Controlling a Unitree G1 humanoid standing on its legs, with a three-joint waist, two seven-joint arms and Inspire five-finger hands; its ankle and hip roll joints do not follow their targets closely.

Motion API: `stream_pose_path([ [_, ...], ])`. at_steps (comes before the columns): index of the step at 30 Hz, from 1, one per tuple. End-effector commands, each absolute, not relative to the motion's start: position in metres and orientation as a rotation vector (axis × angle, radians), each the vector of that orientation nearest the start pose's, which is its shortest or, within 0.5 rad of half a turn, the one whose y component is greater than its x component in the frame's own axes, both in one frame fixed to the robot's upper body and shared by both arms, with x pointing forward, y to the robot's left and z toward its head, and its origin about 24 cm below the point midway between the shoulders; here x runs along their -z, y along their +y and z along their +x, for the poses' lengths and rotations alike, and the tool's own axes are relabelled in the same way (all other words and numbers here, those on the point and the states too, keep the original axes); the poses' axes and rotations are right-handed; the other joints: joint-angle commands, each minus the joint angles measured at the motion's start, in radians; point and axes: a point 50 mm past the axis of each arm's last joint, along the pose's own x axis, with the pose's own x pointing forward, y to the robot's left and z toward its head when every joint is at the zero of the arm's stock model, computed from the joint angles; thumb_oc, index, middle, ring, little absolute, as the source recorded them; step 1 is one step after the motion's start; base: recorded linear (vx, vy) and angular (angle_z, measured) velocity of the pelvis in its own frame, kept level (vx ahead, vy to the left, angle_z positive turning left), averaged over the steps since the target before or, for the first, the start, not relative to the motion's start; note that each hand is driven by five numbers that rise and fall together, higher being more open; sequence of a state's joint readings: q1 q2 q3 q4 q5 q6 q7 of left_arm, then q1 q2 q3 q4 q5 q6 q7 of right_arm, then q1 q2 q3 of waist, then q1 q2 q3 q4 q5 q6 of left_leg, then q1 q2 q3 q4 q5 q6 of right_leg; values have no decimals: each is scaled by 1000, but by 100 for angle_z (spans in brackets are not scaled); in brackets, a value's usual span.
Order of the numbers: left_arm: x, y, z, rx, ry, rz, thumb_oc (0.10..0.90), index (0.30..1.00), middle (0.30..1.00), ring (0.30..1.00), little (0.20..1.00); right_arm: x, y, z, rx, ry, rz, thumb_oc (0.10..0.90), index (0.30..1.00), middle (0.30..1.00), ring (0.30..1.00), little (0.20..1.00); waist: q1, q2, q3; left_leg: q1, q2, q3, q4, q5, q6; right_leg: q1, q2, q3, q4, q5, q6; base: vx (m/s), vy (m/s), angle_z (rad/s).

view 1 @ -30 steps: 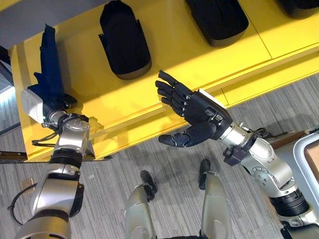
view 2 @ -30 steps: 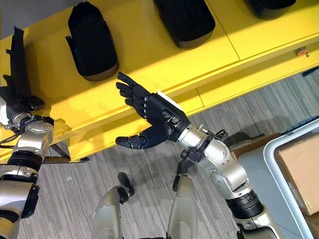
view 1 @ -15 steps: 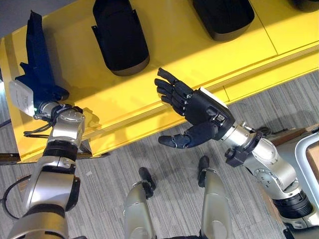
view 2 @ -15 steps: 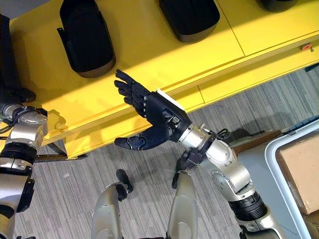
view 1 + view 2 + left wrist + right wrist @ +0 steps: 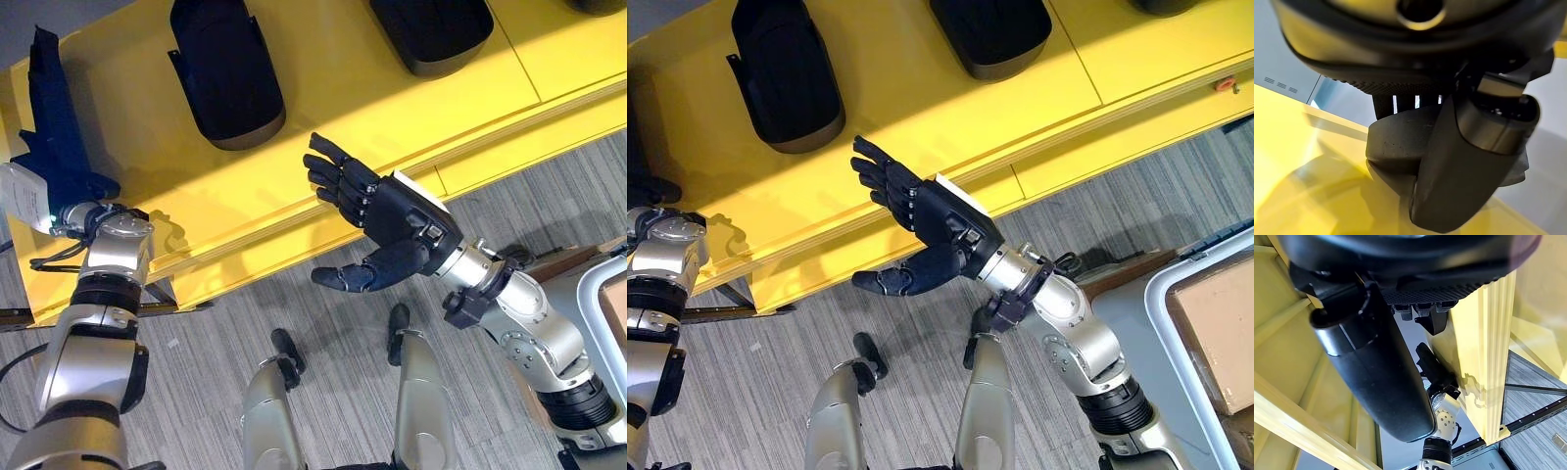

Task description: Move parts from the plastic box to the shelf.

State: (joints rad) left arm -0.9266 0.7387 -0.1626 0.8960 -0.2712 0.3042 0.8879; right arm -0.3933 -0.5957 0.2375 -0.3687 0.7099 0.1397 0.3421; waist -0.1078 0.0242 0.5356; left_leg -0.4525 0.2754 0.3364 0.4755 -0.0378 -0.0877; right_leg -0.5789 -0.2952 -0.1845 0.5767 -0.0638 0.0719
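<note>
Overhead, black parts (image 5: 227,73) sit on the yellow shelf (image 5: 323,117) above grey carpet (image 5: 196,333); right robot hand (image 5: 377,220) spread, empty.

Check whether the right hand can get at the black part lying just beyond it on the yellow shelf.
Probably yes. The right hand is open and empty at the shelf's front edge, and the black part lies on top with nothing between them. It needs to go up and over.

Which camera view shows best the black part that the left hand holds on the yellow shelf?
The left eye view: the black part stands upright in the left hand on the yellow shelf. The left wrist view shows its lower end close; the right eye view, an edge.
</note>
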Motion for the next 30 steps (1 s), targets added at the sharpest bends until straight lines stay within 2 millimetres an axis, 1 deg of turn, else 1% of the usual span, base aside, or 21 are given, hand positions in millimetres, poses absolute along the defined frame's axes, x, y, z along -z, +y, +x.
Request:
stream_pose_path([
  [1,-223,392,321,-1329,61,447,557,520,520,520,520,-254,-108,230,-1002,-744,34,900,1000,1000,1000,1000,-8,-26,-16,-45,-40,-44,48,12,18,78,39,-55,-59,-14,-6,0,0,0],
  [2,-222,391,322,-1301,64,458,900,1000,1000,1000,1000,-254,-108,229,-1003,-746,41,900,1000,1000,1000,1000,-8,-27,-16,-41,-42,-44,45,9,19,79,41,-56,-60,-13,-5,0,0,0],
  [4,-220,390,324,-1276,71,488,900,1000,1000,1000,1000,-254,-108,229,-999,-747,46,900,1000,1000,1000,1000,-8,-29,-16,-35,-44,-44,41,9,20,86,42,-57,-65,-13,-3,-7,-49,0],
  [8,-209,386,325,-1237,73,551,900,1000,1000,1000,1000,-253,-109,228,-997,-749,56,900,1000,1000,1000,1000,-5,-31,-16,-21,-47,-41,28,7,22,99,43,-61,-77,-10,0,-10,-34,-1],
  [9,-205,386,325,-1230,78,544,900,1000,1000,1000,1000,-253,-109,228,-996,-749,57,900,1000,1000,1000,1000,-4,-30,-16,-17,-48,-40,25,9,22,103,43,-62,-80,-10,0,0,0,0],
  [10,-196,384,325,-1194,89,511,900,1000,1000,1000,1000,-252,-109,228,-994,-748,56,900,1000,1000,1000,1000,-2,-27,-16,-6,-51,-37,17,10,22,112,44,-62,-88,-9,2,0,0,0],
  [11,-194,384,325,-1186,94,509,900,1000,1000,1000,1000,-252,-109,227,-994,-749,56,900,1000,1000,1000,1000,-1,-27,-16,-4,-52,-37,15,10,23,114,43,-63,-89,-8,2,-13,-15,-4],
  [12,-186,381,324,-1157,95,495,900,1000,1000,1000,1000,-251,-109,227,-990,-750,58,900,1000,1000,1000,1000,3,-25,-16,0,-53,-37,11,13,22,119,41,-65,-92,-8,3,-16,-11,-5],
  [13,-180,376,325,-1139,71,438,900,1000,1000,1000,1000,-250,-109,227,-985,-750,57,900,1000,1000,1000,1000,8,-24,-16,7,-57,-38,2,13,23,126,40,-69,-96,-8,4,-15,-9,-3],
  [15,-175,374,324,-1131,61,436,900,1000,1000,1000,1000,-249,-109,227,-984,-749,51,900,1000,1000,1000,1000,11,-22,-16,18,-61,-39,-8,16,23,137,40,-70,-104,-7,5,0,0,0],
  [16,-173,373,324,-1127,48,434,900,1000,1000,1000,1000,-249,-109,227,-985,-747,53,900,1000,1000,1000,1000,12,-21,-16,24,-64,-39,-13,18,23,143,40,-70,-109,-6,5,0,0,0],
  [17,-177,371,324,-1121,18,443,900,1000,1000,1000,1000,-249,-110,227,-985,-748,55,900,1000,1000,1000,1000,16,-20,-16,34,-68,-39,-23,20,23,153,39,-74,-118,-4,7,-24,-6,-3],
  [21,-181,369,323,-1110,-7,490,900,1000,1000,1000,1000,-247,-113,226,-980,-754,57,900,1000,1000,1000,1000,24,-18,-16,47,-73,-39,-40,24,23,169,35,-84,-135,1,12,-34,-16,3],
  [24,-178,370,321,-1093,10,488,900,1000,1000,1000,1000,-246,-114,226,-977,-760,60,900,1000,1000,1000,1000,27,-17,-16,61,-77,-40,-49,24,24,184,36,-86,-146,4,15,-11,-6,0],
  [27,-169,368,320,-1073,23,468,900,1000,1000,1000,1000,-246,-115,225,-991,-765,69,900,1000,1000,1000,1000,31,-14,-16,75,-83,-40,-58,25,26,200,35,-92,-159,7,18,0,0,0],
  [30,-169,369,318,-1087,12,446,900,1000,1000,1000,1000,-246,-116,225,-998,-761,68,900,1000,1000,1000,1000,34,-9,-17,86,-86,-40,-66,27,26,214,33,-95,-169,11,19,0,0,0],
])
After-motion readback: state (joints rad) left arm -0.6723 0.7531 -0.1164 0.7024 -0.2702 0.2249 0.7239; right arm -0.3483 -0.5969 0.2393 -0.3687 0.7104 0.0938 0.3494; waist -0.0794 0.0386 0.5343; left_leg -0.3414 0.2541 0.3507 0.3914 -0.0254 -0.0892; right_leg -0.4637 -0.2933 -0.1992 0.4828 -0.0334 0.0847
